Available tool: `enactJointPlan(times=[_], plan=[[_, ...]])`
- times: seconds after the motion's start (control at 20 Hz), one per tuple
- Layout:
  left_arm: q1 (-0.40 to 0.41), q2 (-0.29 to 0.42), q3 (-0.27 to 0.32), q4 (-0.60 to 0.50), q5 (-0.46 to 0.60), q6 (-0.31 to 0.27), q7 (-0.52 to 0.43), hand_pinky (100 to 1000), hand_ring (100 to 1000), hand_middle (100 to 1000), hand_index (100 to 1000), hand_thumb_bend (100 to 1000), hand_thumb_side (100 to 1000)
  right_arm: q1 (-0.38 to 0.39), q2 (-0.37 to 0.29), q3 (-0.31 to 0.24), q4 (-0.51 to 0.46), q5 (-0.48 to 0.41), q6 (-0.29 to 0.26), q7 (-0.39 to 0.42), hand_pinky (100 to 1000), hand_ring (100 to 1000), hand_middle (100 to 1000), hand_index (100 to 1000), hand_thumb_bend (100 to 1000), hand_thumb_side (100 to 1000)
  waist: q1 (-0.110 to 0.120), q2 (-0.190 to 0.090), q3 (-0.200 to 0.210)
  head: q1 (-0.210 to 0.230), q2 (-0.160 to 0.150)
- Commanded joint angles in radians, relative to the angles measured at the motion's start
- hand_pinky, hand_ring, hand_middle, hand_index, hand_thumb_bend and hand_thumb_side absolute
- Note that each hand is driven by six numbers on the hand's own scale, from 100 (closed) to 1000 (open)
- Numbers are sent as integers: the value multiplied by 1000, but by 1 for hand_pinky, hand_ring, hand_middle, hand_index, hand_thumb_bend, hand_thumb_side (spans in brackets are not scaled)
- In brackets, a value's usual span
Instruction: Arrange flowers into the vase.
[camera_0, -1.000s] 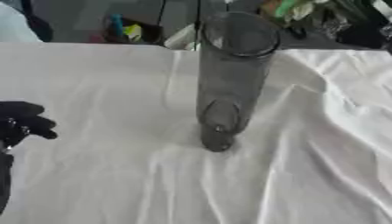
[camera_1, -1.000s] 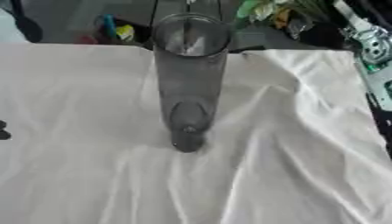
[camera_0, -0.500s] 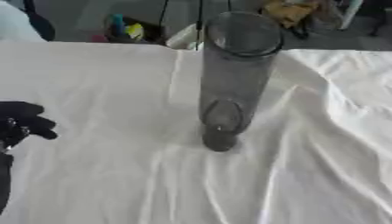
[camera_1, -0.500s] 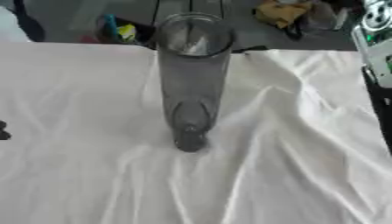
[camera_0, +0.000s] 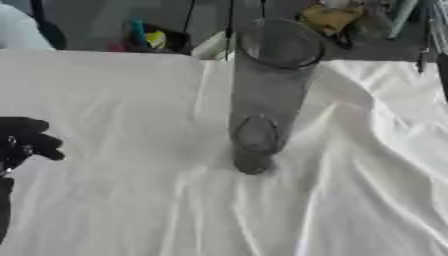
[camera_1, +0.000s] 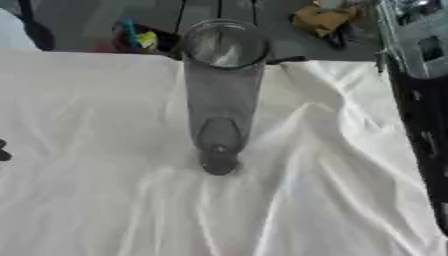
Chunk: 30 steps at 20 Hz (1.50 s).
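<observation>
So far nothing is arranged: the vase (camera_0: 267, 95) stands upright and empty on the desk (camera_0: 114, 200), well to the right of the left hand (camera_0: 24, 142). Its fingers are curled on nothing (no flowers show anywhere), and the right hand is at the right edge of view.

Both eyes look down from head height, close over the table (camera_0: 114, 200). They share the vase (camera_1: 220, 95), shifted sideways between them.

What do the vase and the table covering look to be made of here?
The vase looks like clear, smoky-grey glass or possibly plastic: the cloth shows through its wall and the rim glints. It stands upright with nothing showing inside it. The table covering looks like thin white woven fabric with a satiny finish: it lies in soft folds and creases, most of them to the vase's right.
</observation>
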Motion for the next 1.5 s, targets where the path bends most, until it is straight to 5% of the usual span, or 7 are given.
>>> enactJointPlan(times=[0.05, 0.8, 1.5], plan=[[-4, 15, -8, -18, 5, 1, -6, 529, 596, 635, 715, 100, 1000, -46, 14, 7, -30, -27, -5, -30, 100, 100, 100, 100, 100, 529, -4, -50, 2, -8, -3], [8, 19, -16, -18, 12, 9, -17, 528, 596, 636, 715, 100, 1000, -159, 84, 33, -29, -100, -11, -115, 100, 100, 100, 100, 100, 524, -10, -73, 3, -22, 16], [21, 27, -19, -18, 15, 17, -20, 528, 597, 637, 716, 100, 1000, -232, 97, 32, 18, -244, 39, -167, 100, 100, 100, 100, 100, 534, -23, -96, -8, -24, 18]])
